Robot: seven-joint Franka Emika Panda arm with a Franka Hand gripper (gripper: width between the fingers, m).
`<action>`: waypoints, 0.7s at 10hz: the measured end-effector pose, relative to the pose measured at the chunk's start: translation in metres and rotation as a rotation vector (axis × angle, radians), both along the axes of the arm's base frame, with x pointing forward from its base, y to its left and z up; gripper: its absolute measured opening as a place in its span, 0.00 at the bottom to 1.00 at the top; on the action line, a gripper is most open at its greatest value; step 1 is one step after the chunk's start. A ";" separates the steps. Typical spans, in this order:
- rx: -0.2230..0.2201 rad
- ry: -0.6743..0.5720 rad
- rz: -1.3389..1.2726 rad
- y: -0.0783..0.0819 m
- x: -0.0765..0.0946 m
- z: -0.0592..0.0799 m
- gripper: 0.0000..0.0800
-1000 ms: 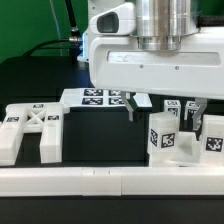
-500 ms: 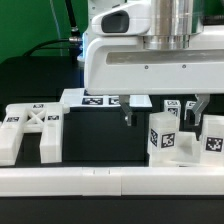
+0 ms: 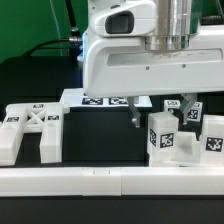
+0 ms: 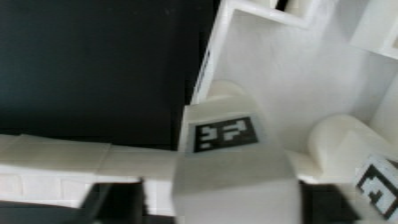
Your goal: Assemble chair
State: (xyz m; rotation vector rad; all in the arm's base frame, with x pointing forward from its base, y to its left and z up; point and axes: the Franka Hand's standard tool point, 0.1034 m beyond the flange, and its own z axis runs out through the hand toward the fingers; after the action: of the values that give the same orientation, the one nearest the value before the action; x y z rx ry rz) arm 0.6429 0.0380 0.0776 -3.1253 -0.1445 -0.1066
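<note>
The chair's parts lie on the black table. A white leg block (image 3: 165, 137) with a tag stands upright near the front rail at the exterior view's right. My gripper (image 3: 163, 114) is open and low over it, one finger on each side of its top. In the wrist view the block (image 4: 222, 135) fills the space between the dark fingers (image 4: 111, 200) of the gripper (image 4: 217, 206). I cannot tell whether the fingers touch it. A second tagged block (image 3: 212, 140) stands just to its right. The X-braced panel (image 3: 30, 130) lies at the left.
The marker board (image 3: 100, 100) lies flat behind the gripper. A long white border rail (image 3: 100, 180) runs along the front edge. Another small tagged part (image 3: 172, 104) sits behind the leg block, partly hidden by the gripper. A green surface shows at the back left.
My gripper has stayed astride the leg block. The parts have not moved.
</note>
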 end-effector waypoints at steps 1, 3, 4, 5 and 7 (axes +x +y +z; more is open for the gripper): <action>0.000 0.000 -0.004 0.000 0.000 0.000 0.36; 0.002 0.000 -0.030 0.000 0.000 0.000 0.36; 0.003 0.000 -0.037 0.000 0.000 0.000 0.36; 0.009 0.001 -0.121 0.000 0.000 0.000 0.36; 0.037 0.003 -0.366 0.001 0.000 0.000 0.36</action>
State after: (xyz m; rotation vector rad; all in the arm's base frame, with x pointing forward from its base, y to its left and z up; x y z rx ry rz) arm 0.6431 0.0392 0.0777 -3.0748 0.4255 -0.1053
